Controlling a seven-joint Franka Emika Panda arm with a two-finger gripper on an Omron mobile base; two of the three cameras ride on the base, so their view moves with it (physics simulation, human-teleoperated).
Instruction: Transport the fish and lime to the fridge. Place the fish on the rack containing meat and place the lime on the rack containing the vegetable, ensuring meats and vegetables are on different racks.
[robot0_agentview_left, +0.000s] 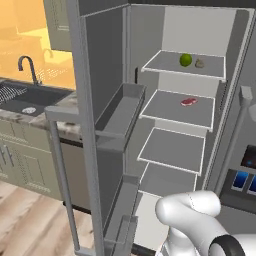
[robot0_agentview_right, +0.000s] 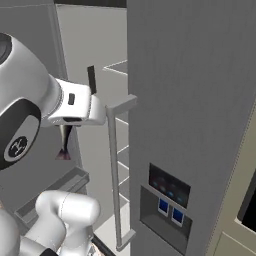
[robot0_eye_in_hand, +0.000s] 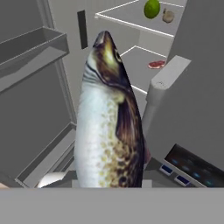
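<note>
Fish (robot0_eye_in_hand: 109, 122) gripped between the fingers, head pointing toward the open fridge (robot0_agentview_left: 180, 30), held outside it, near the right door's handle (robot0_eye_in_hand: 164, 85). Lime (robot0_agentview_left: 185, 60) on the topmost shelf (robot0_agentview_left: 165, 62), just left of the brownish vegetable (robot0_agentview_left: 199, 63). Red-pink meat (robot0_agentview_left: 188, 101) lying alone on the second shelf (robot0_agentview_left: 165, 107), directly below.

green lime (robot0_agentview_left: 185, 60), red-pink meat (robot0_agentview_left: 188, 102), brown-speckled fish (robot0_eye_in_hand: 109, 127)
</note>
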